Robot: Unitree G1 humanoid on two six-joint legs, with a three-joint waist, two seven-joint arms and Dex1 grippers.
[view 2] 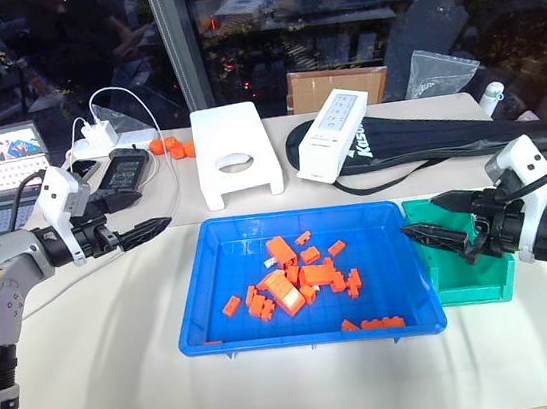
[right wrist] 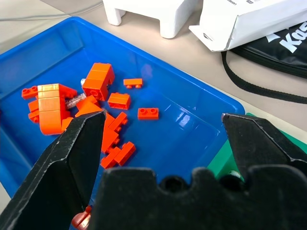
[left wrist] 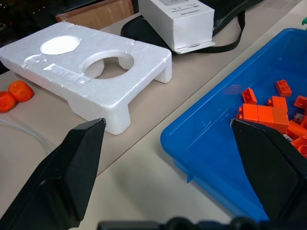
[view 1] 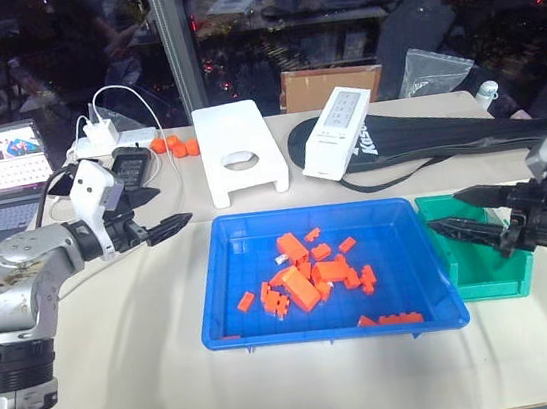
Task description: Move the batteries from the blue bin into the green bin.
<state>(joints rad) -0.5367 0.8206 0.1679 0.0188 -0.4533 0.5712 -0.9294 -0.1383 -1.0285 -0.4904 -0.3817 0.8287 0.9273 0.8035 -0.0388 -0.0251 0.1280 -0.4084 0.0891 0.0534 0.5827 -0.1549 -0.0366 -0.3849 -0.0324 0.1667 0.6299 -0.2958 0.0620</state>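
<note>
A battery (right wrist: 73,101) is seen among orange blocks (view 1: 308,273) in the blue bin (view 1: 238,320) at frame centre, the green bin (view 1: 486,282) adjoining its right. The right gripper (view 1: 459,213) is held level over the green bin, spread wide and empty. The left gripper (view 1: 177,222) is extended level at left, beside the blue bin, likewise wide and empty.

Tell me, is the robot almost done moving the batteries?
Done: unclear, the green bin is mostly hidden inside. In hand: nothing; the left gripper and right gripper are open and empty. Left: at least one battery lies among orange blocks in the blue bin.
</note>
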